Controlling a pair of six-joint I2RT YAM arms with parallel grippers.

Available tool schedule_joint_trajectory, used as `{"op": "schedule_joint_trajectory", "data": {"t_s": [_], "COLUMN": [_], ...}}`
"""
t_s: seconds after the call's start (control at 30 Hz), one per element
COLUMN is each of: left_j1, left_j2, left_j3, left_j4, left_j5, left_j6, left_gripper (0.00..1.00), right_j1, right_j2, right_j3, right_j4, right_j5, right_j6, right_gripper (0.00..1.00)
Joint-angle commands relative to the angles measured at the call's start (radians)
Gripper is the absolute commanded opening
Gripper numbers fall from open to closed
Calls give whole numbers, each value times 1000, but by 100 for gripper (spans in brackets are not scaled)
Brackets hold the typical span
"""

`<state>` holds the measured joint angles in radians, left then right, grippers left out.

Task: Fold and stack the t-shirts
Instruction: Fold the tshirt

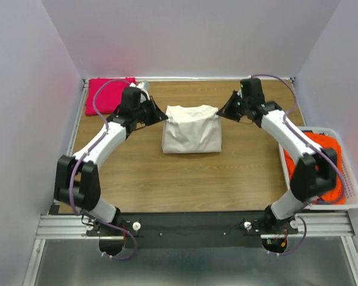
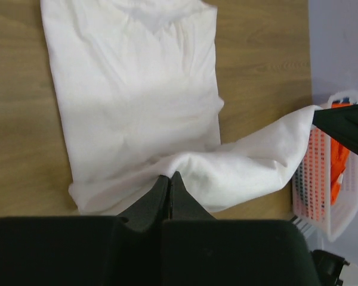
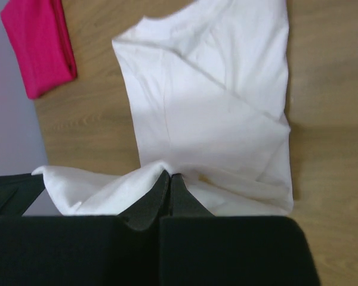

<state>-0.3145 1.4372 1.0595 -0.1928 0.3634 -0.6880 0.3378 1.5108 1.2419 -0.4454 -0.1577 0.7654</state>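
Note:
The cream-white t-shirt (image 1: 192, 136) lies partly folded mid-table, its near edge lifted between both grippers. My left gripper (image 1: 165, 117) is shut on the shirt's near-left corner; the left wrist view shows its fingers pinching the cloth (image 2: 169, 177). My right gripper (image 1: 220, 113) is shut on the near-right corner, as the right wrist view shows (image 3: 170, 174). The shirt's body also shows in the left wrist view (image 2: 137, 89) and the right wrist view (image 3: 215, 101). The magenta-pink shirt (image 1: 107, 94) lies folded at the far-left corner. The orange-red shirt (image 1: 322, 161) lies in the basket.
A white plastic laundry basket (image 1: 352, 196) stands at the table's right edge, beside the right arm. White walls enclose the table on the left, back and right. The wooden tabletop (image 1: 191, 179) stretches in front of the shirt.

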Motion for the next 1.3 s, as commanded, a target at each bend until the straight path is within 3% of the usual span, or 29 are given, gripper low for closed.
{"op": "schedule_joint_trajectory", "data": {"t_s": [0.0, 0.03, 0.07, 0.1, 0.13, 0.17, 0.2, 0.23, 0.27, 0.33, 0.53, 0.63, 0.7, 0.77, 1.03, 1.27], "left_j1": [55, 67, 68, 89, 98, 116, 117, 138, 146, 152, 147, 131, 95, 54, -57, -115], "left_j2": [275, 375, 376, 488, 535, 572, 610, 677, 701, 691, 606, 594, 586, 585, 650, 704], "left_j3": [224, 281, 281, 375, 414, 442, 480, 563, 598, 603, 498, 470, 462, 464, 494, 445], "left_j4": [87, 161, 162, 179, 188, 261, 262, 257, 274, 274, 270, 218, 195, 158, 82, 58], "left_j5": [98, 135, 135, 149, 149, 158, 167, 192, 201, 175, 89, 17, -55, -90, -224, -265], "left_j6": [33, 22, 24, 27, 21, 19, 27, 24, 13, 19, 31, 56, 73, 103, 133, 73], "left_gripper": [0, 4, 12, 21, 31, 51, 88, 96, 96, 96, 94, 79, 65, 55, 29, 22], "right_j1": [-68, -83, -92, -103, -112, -127, -135, -143, -160, -177, -174, -148, -128, -85, 27, 63], "right_j2": [281, 392, 393, 437, 490, 559, 592, 644, 669, 686, 614, 577, 559, 552, 581, 611], "right_j3": [265, 351, 352, 385, 466, 496, 520, 581, 606, 631, 503, 427, 387, 373, 363, 288], "right_j4": [46, 45, 45, 48, 47, 53, 53, 63, 62, 62, 74, 83, 94, 94, 93, 94], "right_j5": [-6, -14, -14, -26, -32, -22, -10, 0, -5, -34, -2, 44, 75, 107, 288, 311], "right_j6": [-81, -90, -90, -101, -113, -120, -127, -146, -155, -181, -204, -207, -213, -227, -253, -229], "right_gripper": [7, 17, 17, 33, 41, 51, 58, 64, 73, 78, 78, 73, 65, 64, 64, 64]}}
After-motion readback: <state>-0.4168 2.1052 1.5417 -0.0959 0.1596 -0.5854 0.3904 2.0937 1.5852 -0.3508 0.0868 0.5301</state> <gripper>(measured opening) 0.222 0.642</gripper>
